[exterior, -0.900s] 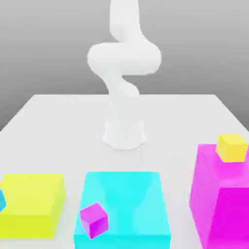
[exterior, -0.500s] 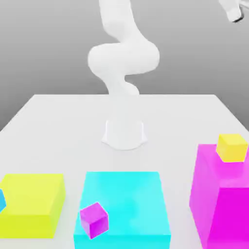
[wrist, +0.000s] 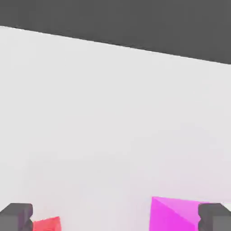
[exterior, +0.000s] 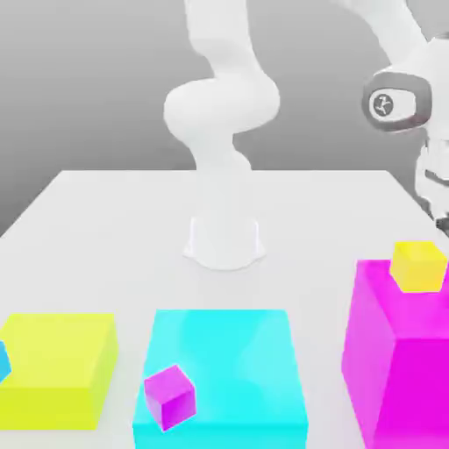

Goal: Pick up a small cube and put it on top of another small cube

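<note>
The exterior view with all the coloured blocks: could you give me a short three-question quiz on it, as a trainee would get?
1. True or false: the small yellow cube sits on the big magenta block.
2. Which big block carries the small purple cube: A) yellow, B) cyan, C) magenta?
3. Are the pincer fingers open or shut?

Key: 1 true; 2 B, the big cyan block; 3 open, holding nothing.

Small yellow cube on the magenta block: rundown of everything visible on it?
The small yellow cube is a plain, matte, uniformly yellow solid with no markings. It rests flat on the top face of the large magenta block, near that block's far edge, turned so its sides are about square with the block's. Only the block touches it. The arm's wrist hangs above it toward the exterior view's right, clear of it.
</note>
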Available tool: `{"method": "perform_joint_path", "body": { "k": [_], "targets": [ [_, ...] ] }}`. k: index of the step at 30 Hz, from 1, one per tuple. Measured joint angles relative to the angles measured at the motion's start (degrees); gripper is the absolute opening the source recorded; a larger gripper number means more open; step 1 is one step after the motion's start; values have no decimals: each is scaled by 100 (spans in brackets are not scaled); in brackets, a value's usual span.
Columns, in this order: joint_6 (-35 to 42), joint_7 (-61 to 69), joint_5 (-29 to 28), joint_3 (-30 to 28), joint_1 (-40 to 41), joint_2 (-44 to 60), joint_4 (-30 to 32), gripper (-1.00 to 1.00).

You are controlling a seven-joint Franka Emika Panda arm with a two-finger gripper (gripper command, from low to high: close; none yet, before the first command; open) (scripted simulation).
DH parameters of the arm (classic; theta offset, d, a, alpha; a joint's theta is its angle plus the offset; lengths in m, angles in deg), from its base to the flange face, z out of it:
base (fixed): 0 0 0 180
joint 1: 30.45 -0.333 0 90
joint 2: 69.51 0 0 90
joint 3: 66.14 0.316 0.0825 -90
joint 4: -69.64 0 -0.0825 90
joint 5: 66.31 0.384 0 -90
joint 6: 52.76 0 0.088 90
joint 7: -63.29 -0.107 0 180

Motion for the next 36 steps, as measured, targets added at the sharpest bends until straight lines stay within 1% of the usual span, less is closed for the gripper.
{"method": "perform_joint_path", "body": {
  "k": [2,4,6,8,11,12,18,20,24,27,28,31,36],
  "targets": [
    [-275,88,-206,-91,100,221,295,0],
    [-542,24,-649,-85,282,408,534,0],
    [-846,-221,-1094,-226,113,760,542,0],
    [-1168,-460,-1448,-504,-101,1159,479,0],
    [-1672,-675,-1720,-963,-506,1777,364,0],
    [-1769,-697,-1741,-1044,-585,1896,343,-100],
    [-1807,-721,-1766,-1083,-621,1955,331,-100],
    [-1634,-664,-1709,-967,-515,1742,372,-100],
    [-1022,-256,-1170,-615,-296,972,527,-100],
    [-605,-68,-739,-564,-202,460,591,-100],
    [-462,-64,-724,-529,-158,393,518,-100],
    [193,-7,-974,-418,-276,260,71,-100],
    [1424,44,-1684,-379,-489,82,-815,-100]
  ]
}}
